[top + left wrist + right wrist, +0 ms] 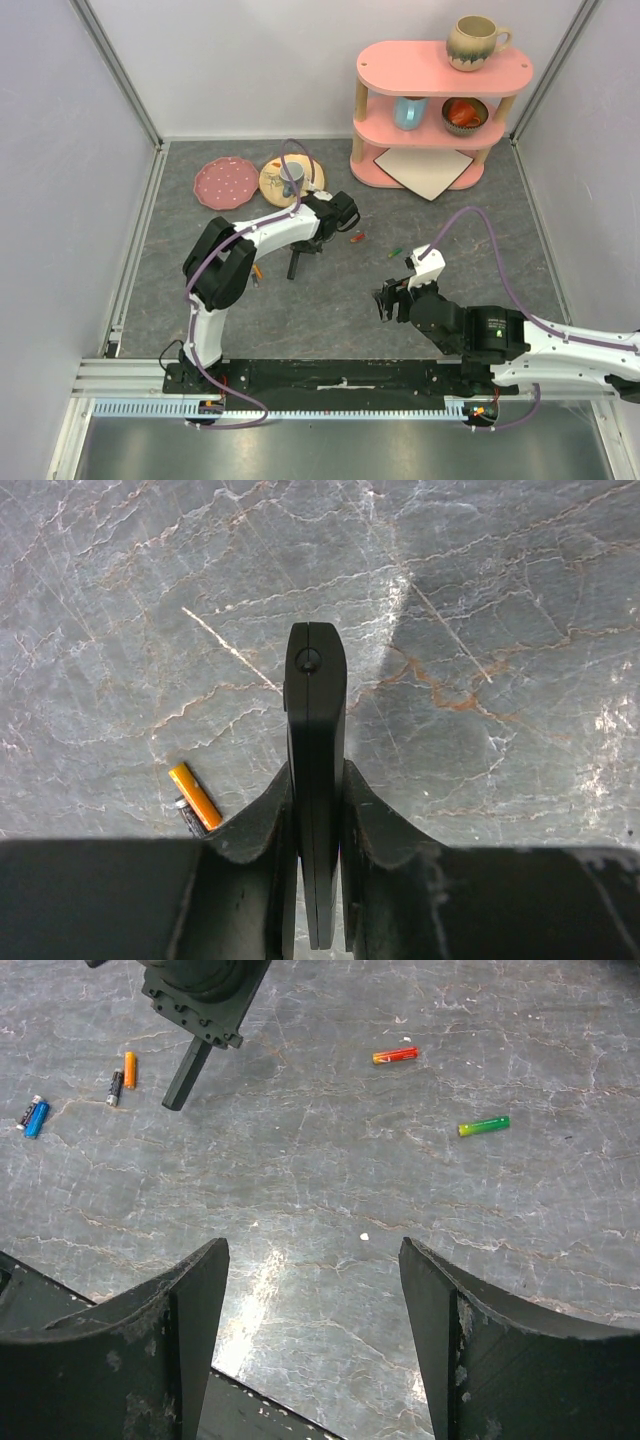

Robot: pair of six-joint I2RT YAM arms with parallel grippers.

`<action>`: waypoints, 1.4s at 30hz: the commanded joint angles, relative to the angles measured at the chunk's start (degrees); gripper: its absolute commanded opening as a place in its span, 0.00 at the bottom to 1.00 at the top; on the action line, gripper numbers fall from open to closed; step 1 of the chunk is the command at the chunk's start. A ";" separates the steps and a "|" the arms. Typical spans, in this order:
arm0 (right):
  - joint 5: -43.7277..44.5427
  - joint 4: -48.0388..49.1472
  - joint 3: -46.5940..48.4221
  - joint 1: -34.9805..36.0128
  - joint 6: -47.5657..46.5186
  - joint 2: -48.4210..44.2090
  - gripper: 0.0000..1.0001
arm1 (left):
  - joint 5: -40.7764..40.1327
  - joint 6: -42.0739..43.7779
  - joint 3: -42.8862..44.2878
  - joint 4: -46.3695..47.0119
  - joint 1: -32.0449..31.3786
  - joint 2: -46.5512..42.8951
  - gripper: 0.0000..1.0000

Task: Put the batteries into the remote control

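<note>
- Closest to our left wrist camera, the left tool (318, 785) is clamped narrow on the remote (316, 705), one finger on each flat face. We see the black bar edge-on, its free end pointing down at the desk (500, 630).
- From the right wrist view that free end hangs close over the desk; we cannot tell whether it touches.
- Our right tool (312, 1260) stands wide apart and holds nothing, hovering over bare desk, apart from every battery.
- At least five batteries lie loose on the desk. An orange battery (129, 1068) and a dark battery (115, 1087) sit side by side near the remote's tip, with a blue battery (35, 1117) a little farther out. A red battery (395, 1055) and a green battery (484, 1125) lie on the other side of the remote.
- We judge the task to be at an early stage: the remote is picked up and held out, and that is the only step that shows as done.
- No battery is in either tool, and none shows seated in the remote. Whether its back cover is off we cannot tell, since only the edge faces us.
- What is left, as we read it: grip a battery with the right tool, the red or green one looking handiest, bring it to the remote, seat it, and repeat.
</note>
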 commanded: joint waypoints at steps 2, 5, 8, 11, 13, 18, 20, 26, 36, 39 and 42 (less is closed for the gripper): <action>0.94 2.38 -1.19 0.07 -0.30 -2.32 0.76 | -1.30 3.92 3.61 0.19 0.00 2.44 0.02; 1.02 2.11 -1.72 0.08 -0.30 -4.16 0.77 | -0.60 4.71 3.43 1.25 0.00 2.88 0.02; 1.90 0.80 -1.72 0.07 -0.47 -5.48 0.76 | 0.89 5.41 2.82 2.56 0.00 3.15 0.04; 3.13 -0.60 -1.54 0.16 -0.39 -6.72 0.77 | 2.91 6.03 1.77 4.15 0.00 2.97 0.08; 3.57 -1.31 -1.37 0.08 -0.21 -7.59 0.77 | 3.71 6.29 1.33 4.59 0.00 3.15 0.11; 4.36 -3.25 -0.84 0.16 0.67 -8.82 0.77 | 6.26 6.38 0.01 5.82 0.00 3.32 0.19; 4.37 -3.68 -0.66 0.07 0.93 -9.00 0.77 | 7.22 6.38 -0.34 6.17 0.00 3.58 0.21; 5.51 -4.92 -0.40 0.16 1.90 -10.41 0.76 | 8.90 6.47 -1.40 7.05 -0.18 3.94 0.36; 5.95 -5.62 -0.49 0.16 2.87 -11.64 0.75 | 10.04 4.89 -2.72 8.28 -0.97 0.61 0.50; 5.77 -5.62 -0.40 0.07 2.87 -11.20 0.75 | 10.83 4.97 -1.93 8.19 -0.97 -3.61 0.52; 5.51 -5.62 -0.22 0.16 2.95 -10.41 0.75 | 12.76 5.15 -1.58 8.28 -0.97 -8.61 0.52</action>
